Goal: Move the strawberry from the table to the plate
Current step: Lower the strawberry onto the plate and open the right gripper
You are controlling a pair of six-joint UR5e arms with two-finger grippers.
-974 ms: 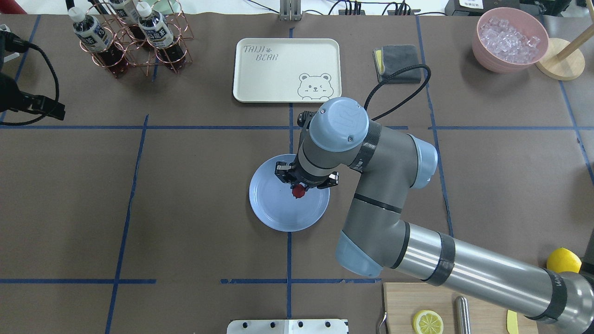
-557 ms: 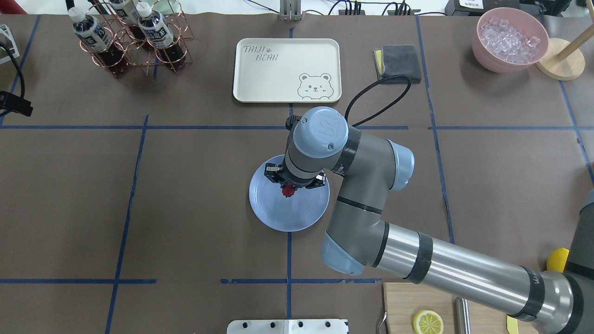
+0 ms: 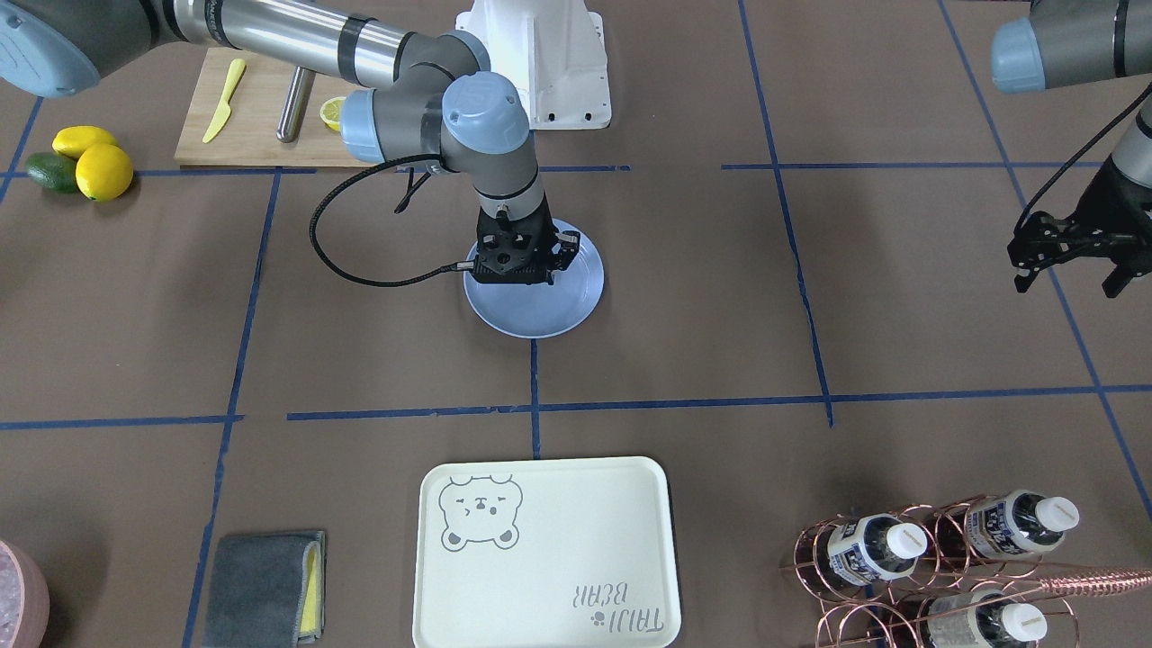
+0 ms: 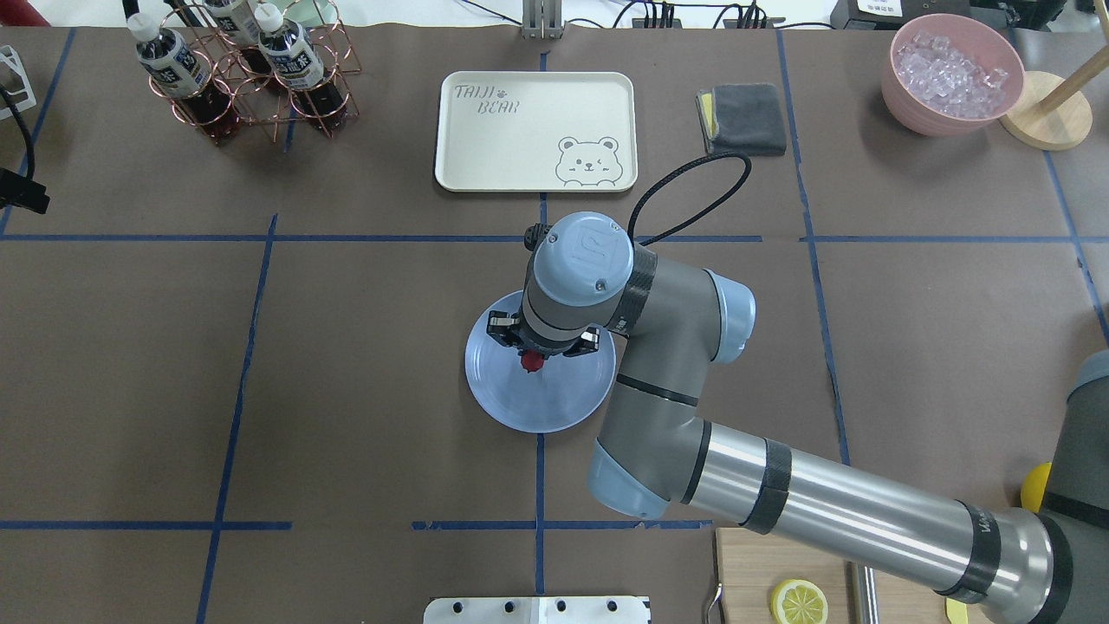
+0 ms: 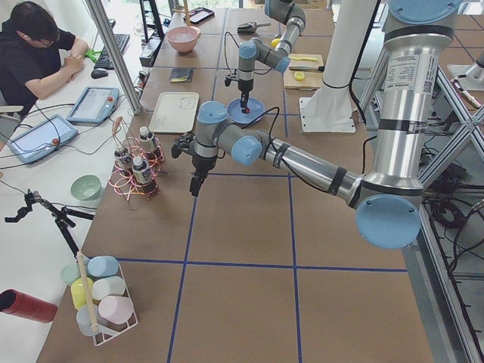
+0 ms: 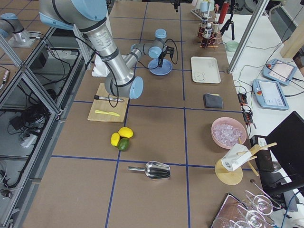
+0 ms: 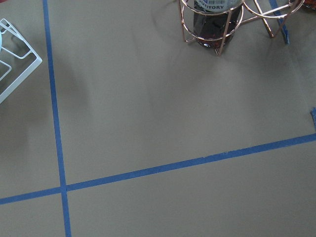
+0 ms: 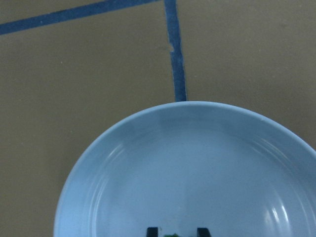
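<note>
The right two-finger gripper [image 4: 532, 355] is pinching the tiny dark-red strawberry [image 4: 531, 362] between narrowly set jaws. It is hanging over the inner part of the round shallow light-blue plastic plate [image 4: 537, 407], which is sitting on the wide brown paper-like table [image 4: 346, 364] gridded with blue tape. In the right wrist view only the two fingertips [image 8: 153, 231] and a sliver of green between them are showing at the bottom edge, over the plate's floor. How high the berry is hanging above that floor I cannot tell. The left gripper [image 3: 1069, 270] is hovering empty with fingers spread wide, well apart from the plate.

The release is looking like the risky part. If the berry is being let go from any height, its rounded body is likely to bounce or roll toward the low rim and perhaps over it. It may also be clinging to one finger pad and riding back up with the hand. Pressing too low could be tipping or sliding the light dish
</note>
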